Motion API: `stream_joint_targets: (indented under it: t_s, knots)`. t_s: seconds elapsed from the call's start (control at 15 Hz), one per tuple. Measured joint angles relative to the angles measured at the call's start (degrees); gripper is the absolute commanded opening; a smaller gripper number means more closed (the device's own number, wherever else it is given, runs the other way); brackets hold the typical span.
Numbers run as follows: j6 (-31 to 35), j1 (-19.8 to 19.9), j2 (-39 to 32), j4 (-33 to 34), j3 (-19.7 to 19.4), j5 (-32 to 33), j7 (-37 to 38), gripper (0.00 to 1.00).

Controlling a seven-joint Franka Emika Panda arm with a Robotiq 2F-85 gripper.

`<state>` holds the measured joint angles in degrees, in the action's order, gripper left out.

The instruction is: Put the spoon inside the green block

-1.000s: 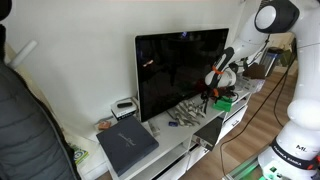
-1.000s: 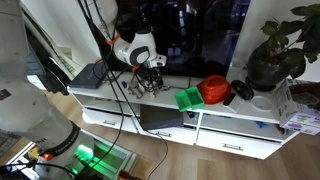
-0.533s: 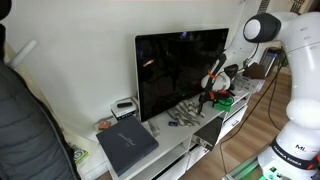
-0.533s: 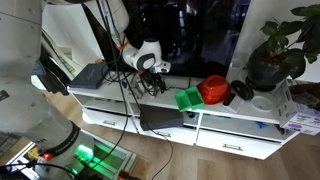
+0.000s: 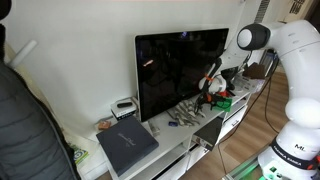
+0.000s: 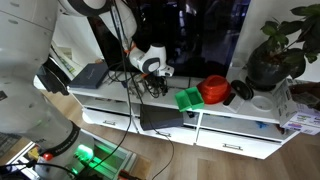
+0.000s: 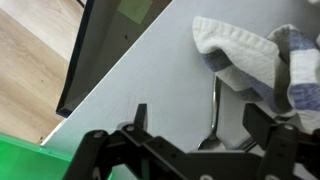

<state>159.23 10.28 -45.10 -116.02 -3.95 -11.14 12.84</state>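
A metal spoon (image 7: 215, 100) lies on the white cabinet top (image 7: 150, 70), its handle running under a white and grey cloth (image 7: 250, 50). My gripper (image 7: 198, 113) is open, low over the spoon, with one finger on each side of the spoon's bowl. The green block (image 6: 188, 98) sits on the cabinet next to my gripper (image 6: 155, 82) in both exterior views (image 5: 223, 101); a green patch (image 7: 30, 165) shows at the lower left of the wrist view. In the exterior views the spoon is too small to make out under my gripper (image 5: 208, 92).
A black TV (image 5: 180, 70) stands just behind the work spot. A red bowl (image 6: 213, 89) and a black cup (image 6: 241, 92) sit beyond the green block, with a potted plant (image 6: 275, 50) further on. A dark grey slab (image 5: 127, 145) lies at the cabinet's other end. A drawer (image 6: 160, 118) is open below.
My arm has come down, bringing the open gripper low over the spoon.
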Motion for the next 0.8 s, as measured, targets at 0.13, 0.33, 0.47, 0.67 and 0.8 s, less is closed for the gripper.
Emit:
stream_joint_targets:
  t_s: [0.13,0.33,0.47,0.67,0.8]
  knots:
    - [-0.5,0.1,-1.3,1.6,0.1,-0.6,0.0,0.54]
    - [-0.9,0.1,-2.9,3.5,0.3,-1.1,0.2,0.44]
    - [-1.1,0.0,-3.8,4.5,0.3,-1.2,0.4,0.41]
    - [-1.6,0.0,-4.4,5.5,0.3,-1.2,0.7,0.40]
    - [-1.9,0.0,-4.5,6.0,0.4,-1.2,0.9,0.23]
